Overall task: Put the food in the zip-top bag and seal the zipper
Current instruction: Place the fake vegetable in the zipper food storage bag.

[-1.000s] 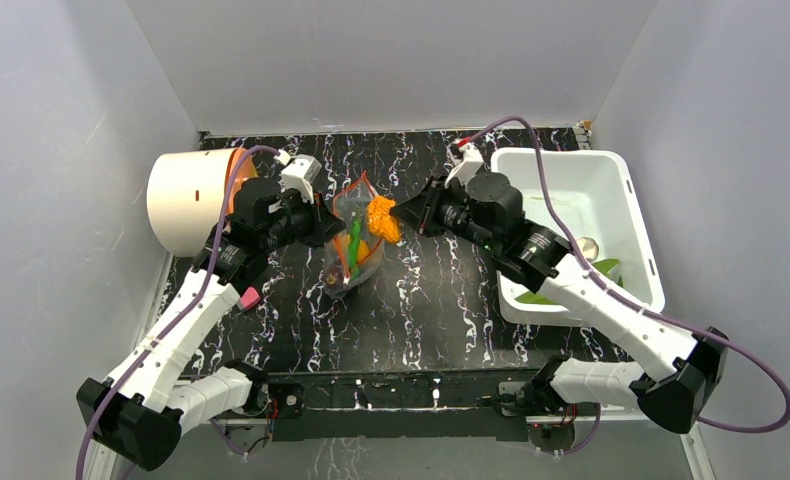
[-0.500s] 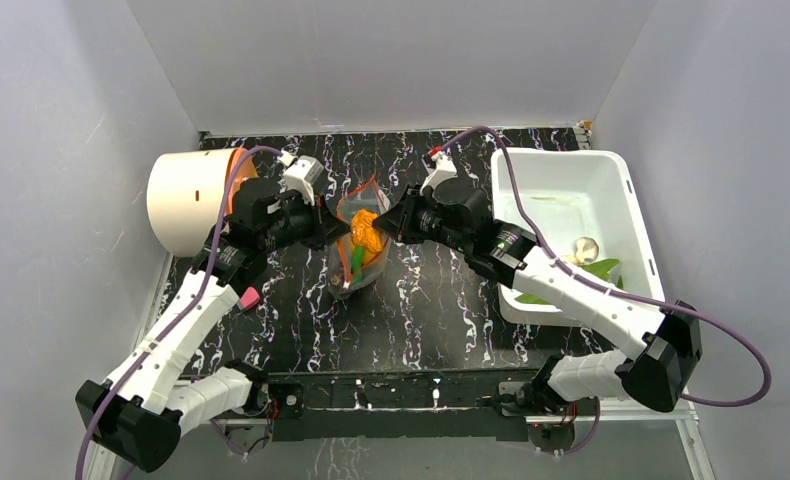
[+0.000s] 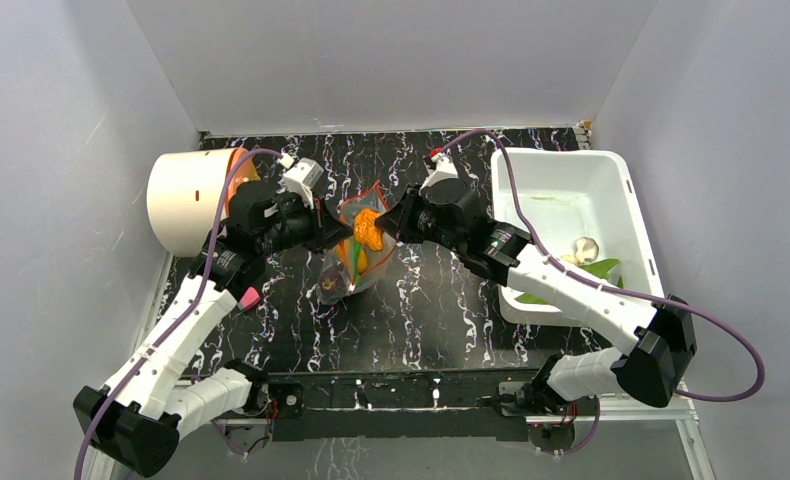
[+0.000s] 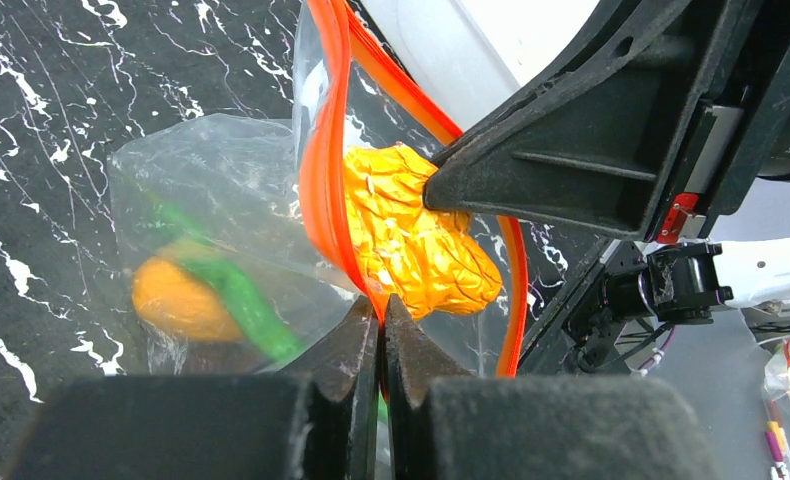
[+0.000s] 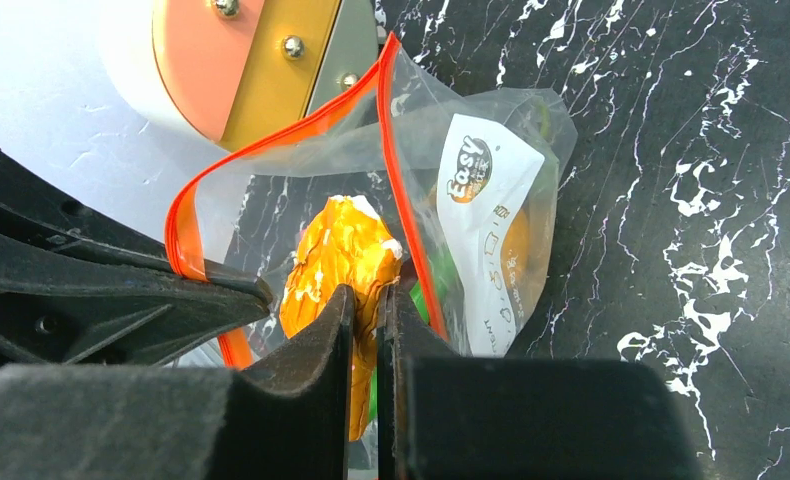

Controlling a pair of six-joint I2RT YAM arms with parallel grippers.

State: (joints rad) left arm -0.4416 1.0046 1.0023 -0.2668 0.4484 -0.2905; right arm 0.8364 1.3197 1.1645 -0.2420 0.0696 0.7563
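Right pincer (image 5: pixel 368 295) moved in, clenched on orange food (image 5: pixel 336 250), seemingly inside zip-top bag (image 5: pixel 436 110) mouth; left pincer (image 4: pixel 382 310) pinching zipper (image 4: pixel 321 170).

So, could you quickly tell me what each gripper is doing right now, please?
Left gripper: shut, fingers pinching the zipper of the zip-top bag.
Right gripper: shut on the orange food piece.
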